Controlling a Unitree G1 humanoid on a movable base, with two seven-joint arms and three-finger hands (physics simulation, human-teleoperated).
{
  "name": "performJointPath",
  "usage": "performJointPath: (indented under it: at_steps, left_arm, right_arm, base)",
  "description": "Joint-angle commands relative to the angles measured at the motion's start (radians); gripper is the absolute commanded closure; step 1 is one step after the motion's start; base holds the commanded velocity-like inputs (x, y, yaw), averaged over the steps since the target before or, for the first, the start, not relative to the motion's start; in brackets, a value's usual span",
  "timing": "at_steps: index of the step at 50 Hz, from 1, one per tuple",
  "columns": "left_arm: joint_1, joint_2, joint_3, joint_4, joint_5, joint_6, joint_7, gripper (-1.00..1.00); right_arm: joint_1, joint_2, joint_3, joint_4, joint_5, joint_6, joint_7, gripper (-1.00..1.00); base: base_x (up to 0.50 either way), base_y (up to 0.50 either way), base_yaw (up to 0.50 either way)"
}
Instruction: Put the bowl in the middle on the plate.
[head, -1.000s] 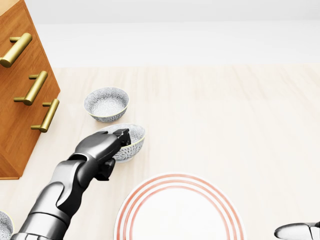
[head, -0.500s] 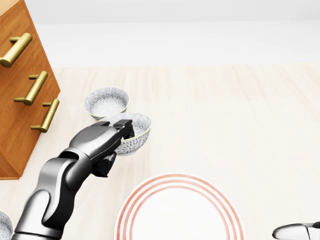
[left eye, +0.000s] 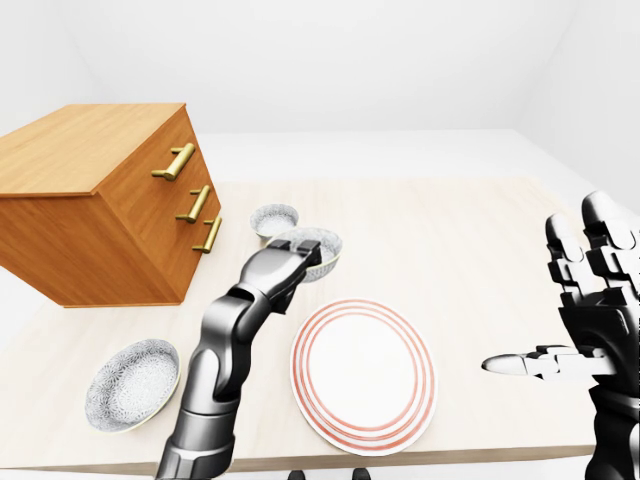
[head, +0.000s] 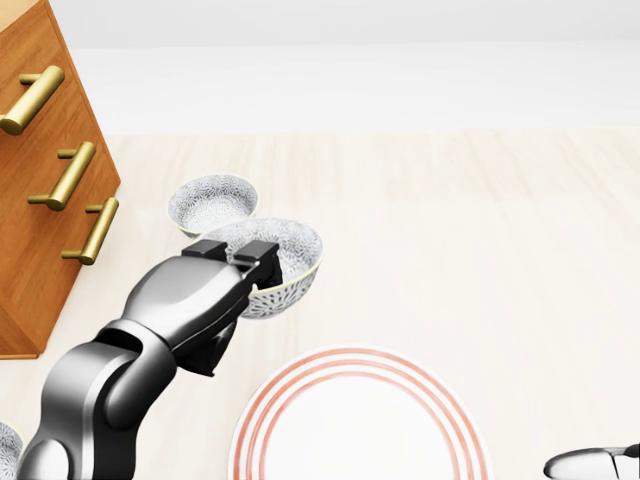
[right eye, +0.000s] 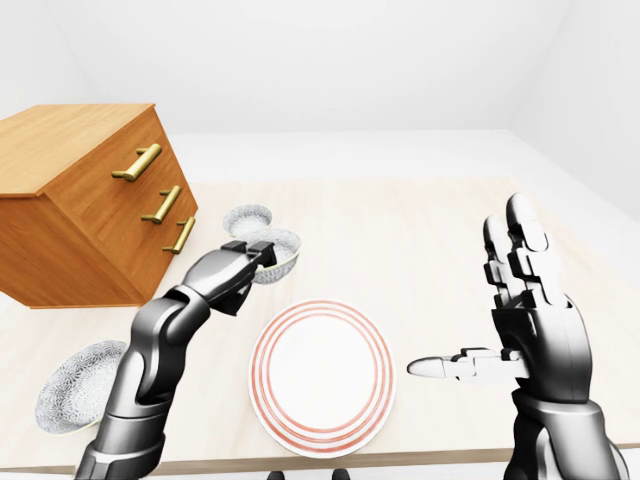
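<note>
The middle bowl, grey-patterned with a pale rim, is lifted off the table and tilted. My left hand is shut on its near rim. The white plate with red rings lies at the bottom of the head view, right of and below the bowl. A second patterned bowl rests just above the held one, and a third bowl lies at the table's lower left in the left-eye view. My right hand is open, fingers spread, to the right of the plate and holding nothing.
A wooden drawer chest with brass handles stands at the left, close to the bowls. The pale wooden table stretches to the right, and its near edge runs just below the plate.
My left hand has lifted the middle bowl off the table and carried it slightly right toward the plate. The right hand has barely moved.
</note>
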Motion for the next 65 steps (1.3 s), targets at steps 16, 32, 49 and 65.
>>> performJointPath:
  at_steps: [16, 32, 49, 65]
  left_arm:
    - [0.180, -0.088, -0.078, -0.351, -0.012, 0.000, -0.018, 1.00]
    - [0.251, -0.085, -0.119, -0.445, -0.013, 0.000, -0.018, 1.00]
    - [0.337, -0.108, -0.236, -0.530, 0.038, 0.000, -0.018, 1.00]
    - [0.373, -0.088, -0.271, -0.534, 0.038, 0.000, -0.018, 1.00]
  right_arm:
    - [0.004, 0.002, 0.007, 0.005, -0.014, 0.000, 0.005, -1.00]
    - [0.004, 0.003, 0.009, 0.016, -0.021, 0.000, 0.010, -1.00]
    - [0.005, 0.002, 0.013, 0.024, -0.025, 0.000, 0.010, -1.00]
    - [0.003, 0.001, 0.012, 0.010, -0.026, 0.000, 0.009, -1.00]
  base:
    - [0.00, 0.00, 0.00]
    - [0.00, 0.00, 0.00]
    - [0.00, 0.00, 0.00]
    - [0.00, 0.00, 0.00]
